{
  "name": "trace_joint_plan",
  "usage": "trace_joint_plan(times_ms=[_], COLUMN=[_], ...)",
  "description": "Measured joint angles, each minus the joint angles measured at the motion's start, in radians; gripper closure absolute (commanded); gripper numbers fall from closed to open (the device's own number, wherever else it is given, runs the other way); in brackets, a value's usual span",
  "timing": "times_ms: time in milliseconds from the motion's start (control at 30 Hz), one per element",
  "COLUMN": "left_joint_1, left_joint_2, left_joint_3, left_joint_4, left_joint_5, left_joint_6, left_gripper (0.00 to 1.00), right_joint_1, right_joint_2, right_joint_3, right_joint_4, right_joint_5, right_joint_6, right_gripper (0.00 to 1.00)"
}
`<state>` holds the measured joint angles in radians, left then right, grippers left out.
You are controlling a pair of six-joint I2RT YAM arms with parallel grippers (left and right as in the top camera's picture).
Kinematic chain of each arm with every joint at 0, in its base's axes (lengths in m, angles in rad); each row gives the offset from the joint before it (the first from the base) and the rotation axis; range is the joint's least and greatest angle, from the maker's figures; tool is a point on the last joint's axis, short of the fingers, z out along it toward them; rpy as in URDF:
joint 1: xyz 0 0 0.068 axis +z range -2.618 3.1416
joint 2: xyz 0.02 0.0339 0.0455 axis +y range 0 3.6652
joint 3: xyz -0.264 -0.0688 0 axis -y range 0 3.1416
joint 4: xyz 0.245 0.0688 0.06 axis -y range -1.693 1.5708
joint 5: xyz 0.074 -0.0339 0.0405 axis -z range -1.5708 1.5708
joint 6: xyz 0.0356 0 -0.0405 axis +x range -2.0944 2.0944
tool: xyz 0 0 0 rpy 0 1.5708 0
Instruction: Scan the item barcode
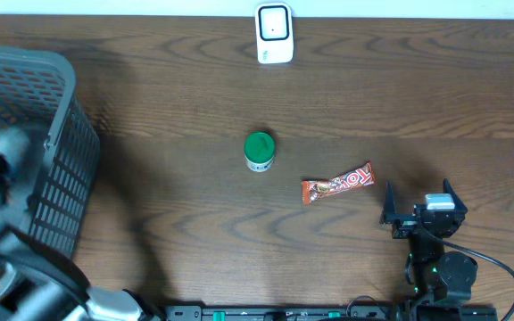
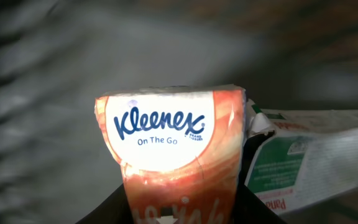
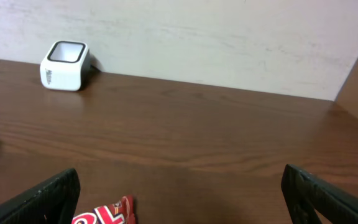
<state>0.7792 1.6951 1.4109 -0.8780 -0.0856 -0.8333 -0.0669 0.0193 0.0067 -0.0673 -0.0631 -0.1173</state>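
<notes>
Left end effector (image 2: 184,210) pinches a soft, light Kleenex pack (image 2: 166,140) between its jaws; likely crushable, best held mid-body.

I lose the Kleenex pack (image 2: 166,143) off the left wrist view's bottom edge, and it half covers the box (image 2: 309,162) behind. Overhead, my left arm (image 1: 25,267) is a blur. The right wrist view crops the candy bar (image 3: 107,214).

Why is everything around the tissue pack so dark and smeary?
Left wrist view: the Kleenex pack is sharp and brightly lit, its background dim and motion-blurred; overhead: the left arm at the basket blurs too; right wrist view is crisp.
</notes>
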Motion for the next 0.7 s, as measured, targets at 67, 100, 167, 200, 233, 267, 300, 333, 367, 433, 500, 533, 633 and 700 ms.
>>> trace_joint_plan(times_ms=[67, 100, 167, 200, 233, 267, 300, 333, 367, 433, 500, 533, 633, 700], left_joint_1=[0.000, 0.000, 0.000, -0.001, -0.003, -0.008, -0.012, -0.016, -0.019, -0.022, -0.022, -0.022, -0.022, -0.022], left_joint_2=[-0.094, -0.140, -0.230, -0.277, -0.314, -0.352, -0.382, -0.404, -0.417, -0.424, -0.407, -0.394, -0.342, -0.304], left_joint_3=[0.065, 0.093, 0.129, 0.141, 0.148, 0.151, 0.153, 0.154, 0.155, 0.155, 0.155, 0.154, 0.154, 0.152], left_joint_4=[0.010, 0.018, 0.043, 0.055, 0.061, 0.068, 0.068, 0.066, 0.060, 0.032, -0.007, -0.024, -0.093, -0.139], left_joint_5=[0.072, 0.111, 0.187, 0.215, 0.238, 0.246, 0.248, 0.245, 0.240, 0.224, 0.195, 0.178, 0.107, 0.066], left_joint_6=[0.000, -0.001, -0.001, -0.005, -0.005, -0.008, -0.008, -0.008, -0.008, -0.008, -0.008, -0.008, -0.008, -0.008], left_gripper=[0.61, 0.61, 0.61, 0.61, 0.61, 0.61, 0.61, 0.61, 0.61, 0.61, 0.61, 0.61, 0.61, 0.61], right_joint_1=[0.000, 0.000, 0.000, 0.000, 0.000, 0.000, 0.000, 0.000, 0.000, 0.000, 0.000, 0.000, 0.000, 0.000], right_joint_2=[0.000, 0.000, 0.000, 0.000, 0.000, 0.000, 0.000, 0.000, 0.000, 0.000, 0.000, 0.000, 0.000, 0.000], right_joint_3=[0.000, 0.000, 0.000, 0.000, 0.000, 0.000, 0.000, 0.000, 0.000, 0.000, 0.000, 0.000, 0.000, 0.000], right_joint_4=[0.000, 0.000, 0.000, 0.000, 0.000, 0.000, 0.000, 0.000, 0.000, 0.000, 0.000, 0.000, 0.000, 0.000], right_joint_5=[0.000, 0.000, 0.000, 0.000, 0.000, 0.000, 0.000, 0.000, 0.000, 0.000, 0.000, 0.000, 0.000, 0.000], right_joint_6=[0.000, 0.000, 0.000, 0.000, 0.000, 0.000, 0.000, 0.000, 0.000, 0.000, 0.000, 0.000, 0.000, 0.000], right_gripper=[0.01, 0.01, 0.01, 0.01, 0.01, 0.01, 0.01, 0.01, 0.01, 0.01, 0.01, 0.01, 0.01, 0.01])
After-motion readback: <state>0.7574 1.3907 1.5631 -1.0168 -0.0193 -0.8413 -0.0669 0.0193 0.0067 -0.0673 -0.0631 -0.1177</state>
